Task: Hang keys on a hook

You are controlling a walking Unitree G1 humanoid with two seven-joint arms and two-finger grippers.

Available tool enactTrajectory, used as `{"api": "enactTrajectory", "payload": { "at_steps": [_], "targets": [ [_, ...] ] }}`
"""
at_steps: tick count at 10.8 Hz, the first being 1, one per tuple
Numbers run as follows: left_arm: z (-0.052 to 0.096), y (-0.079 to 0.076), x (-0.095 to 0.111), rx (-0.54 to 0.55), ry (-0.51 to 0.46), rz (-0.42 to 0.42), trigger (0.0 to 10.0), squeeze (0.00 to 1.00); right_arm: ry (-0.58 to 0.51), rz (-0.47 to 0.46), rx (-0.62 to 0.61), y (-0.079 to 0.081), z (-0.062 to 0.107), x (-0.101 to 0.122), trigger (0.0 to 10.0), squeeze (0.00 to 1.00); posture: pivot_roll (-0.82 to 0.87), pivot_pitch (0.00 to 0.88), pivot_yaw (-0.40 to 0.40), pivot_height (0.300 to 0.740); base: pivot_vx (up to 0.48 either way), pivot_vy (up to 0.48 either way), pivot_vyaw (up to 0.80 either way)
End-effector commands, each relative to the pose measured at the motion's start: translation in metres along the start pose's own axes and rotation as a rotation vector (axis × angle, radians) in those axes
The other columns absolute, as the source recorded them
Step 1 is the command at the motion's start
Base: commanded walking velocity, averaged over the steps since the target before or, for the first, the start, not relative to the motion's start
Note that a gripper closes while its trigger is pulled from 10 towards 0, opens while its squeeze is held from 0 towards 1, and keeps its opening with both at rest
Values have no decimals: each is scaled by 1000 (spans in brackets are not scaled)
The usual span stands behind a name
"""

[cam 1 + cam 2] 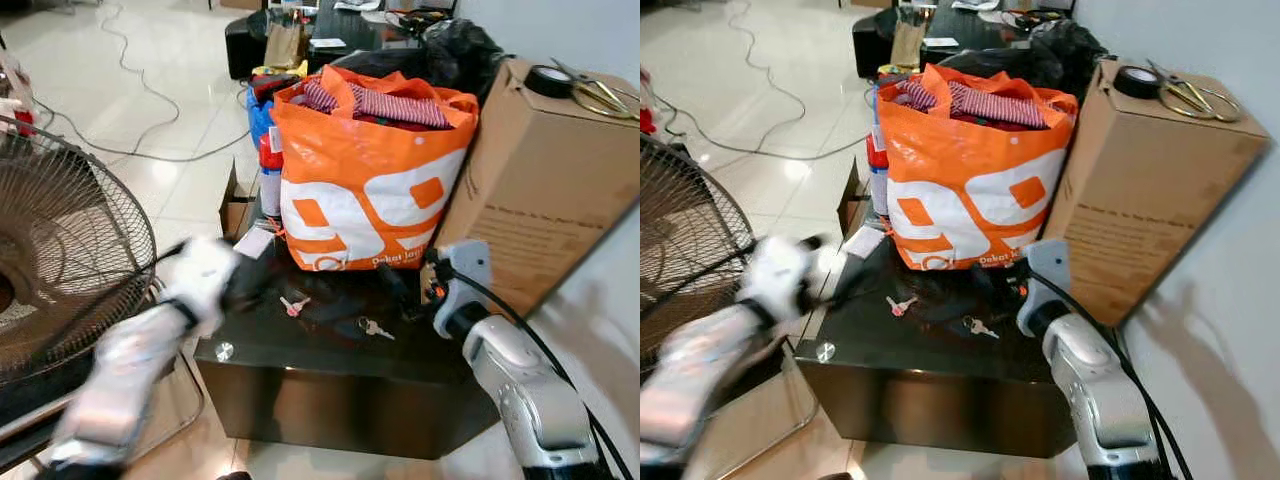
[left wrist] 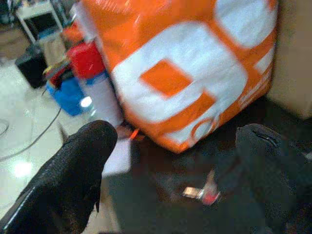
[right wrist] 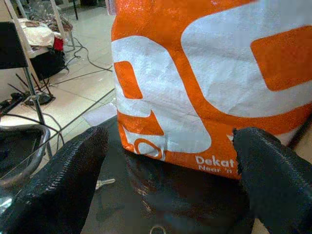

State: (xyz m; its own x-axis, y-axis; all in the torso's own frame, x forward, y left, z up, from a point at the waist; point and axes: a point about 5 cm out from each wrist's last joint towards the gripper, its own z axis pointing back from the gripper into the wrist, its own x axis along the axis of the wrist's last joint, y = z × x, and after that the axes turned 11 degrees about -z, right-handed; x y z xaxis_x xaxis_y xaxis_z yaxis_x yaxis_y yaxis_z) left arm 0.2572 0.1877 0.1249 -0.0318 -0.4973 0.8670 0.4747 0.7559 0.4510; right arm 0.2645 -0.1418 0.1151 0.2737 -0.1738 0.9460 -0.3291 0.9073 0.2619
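While open, left hand (image 2: 170, 170) above keys (image 2: 202, 193)

- Bright, even daylight indoors; glare patches on the pale tiled floor (image 1: 180, 120).
- Left arm (image 1: 140, 350) smeared by motion blur in both eye views; right arm (image 1: 520, 390) sharp.
- Left wrist view soft and blurred overall; orange bag (image 2: 195, 73) smeared.
- Dark glossy table (image 1: 330, 345) mirrors the bag faintly.
- Soft shadow on the wall (image 1: 1200, 330).
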Motion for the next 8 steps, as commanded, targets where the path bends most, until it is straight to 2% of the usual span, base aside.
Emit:
{"api": "enactTrajectory", "payload": {
  "at_steps": [1,3,5,7,8],
  "targets": [
    [5,6,0,1,-18,7,10000,0,21,-7,7,-1,-1,-2,10000,1000,25,0,-80,740,0,0,0],
    [17,16,-6,-16,-2,0,10000,0,25,-7,12,0,0,-3,10000,1000,17,0,-75,740,0,0,0],
    [24,16,-10,-57,9,-11,10000,0,28,-9,-6,-4,4,-4,10000,1000,-1,0,-65,740,0,0,0],
    [17,6,-6,-107,-21,8,10000,0,28,1,-23,-8,11,-3,10000,1000,-42,0,-48,740,0,0,0],
    [9,-5,0,-134,-50,35,10000,0,13,-20,-22,-4,12,3,10000,1000,-63,0,-46,740,0,0,0]
  ]
}}
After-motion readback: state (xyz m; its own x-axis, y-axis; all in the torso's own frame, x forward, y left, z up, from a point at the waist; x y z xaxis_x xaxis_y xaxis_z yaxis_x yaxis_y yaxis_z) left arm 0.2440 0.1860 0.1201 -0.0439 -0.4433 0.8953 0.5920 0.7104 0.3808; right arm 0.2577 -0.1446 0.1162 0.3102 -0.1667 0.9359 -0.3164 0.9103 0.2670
